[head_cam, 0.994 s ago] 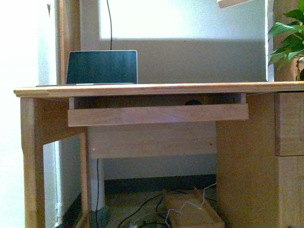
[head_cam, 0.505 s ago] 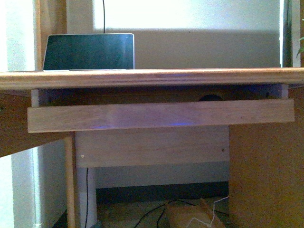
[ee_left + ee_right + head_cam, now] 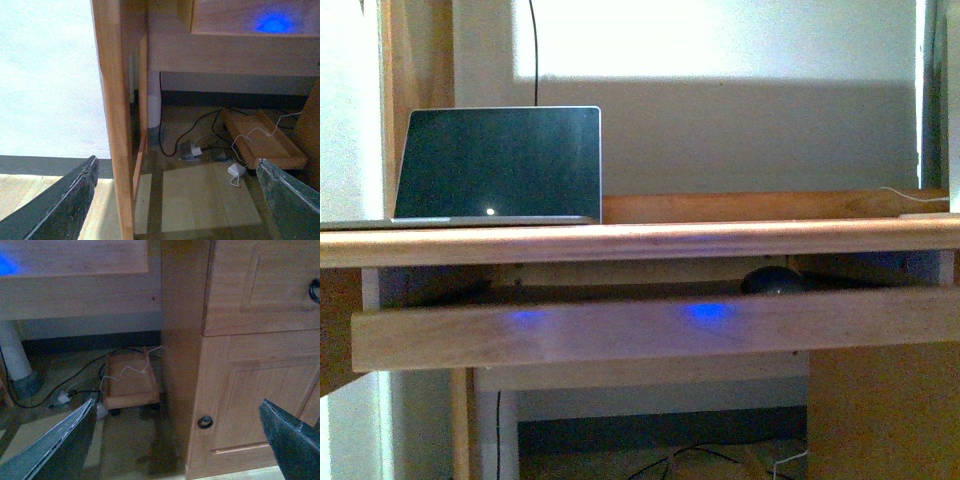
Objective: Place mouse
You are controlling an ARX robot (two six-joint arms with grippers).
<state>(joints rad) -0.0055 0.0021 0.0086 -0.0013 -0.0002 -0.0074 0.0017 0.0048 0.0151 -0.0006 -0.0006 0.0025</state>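
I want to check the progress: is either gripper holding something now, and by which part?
Nothing is held. The left gripper and the right gripper have open, empty jaws. The mouse lies on the pull-out shelf.

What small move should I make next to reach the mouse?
Probably raise the right gripper toward the mouse: its jaws stand open and empty, low by the cabinet door, while the mouse sits on the pull-out tray under the desktop, right of centre.

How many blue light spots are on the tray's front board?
2: a faint spot left of centre and a brighter spot near the centre, below-left of the mouse. None seems hidden.
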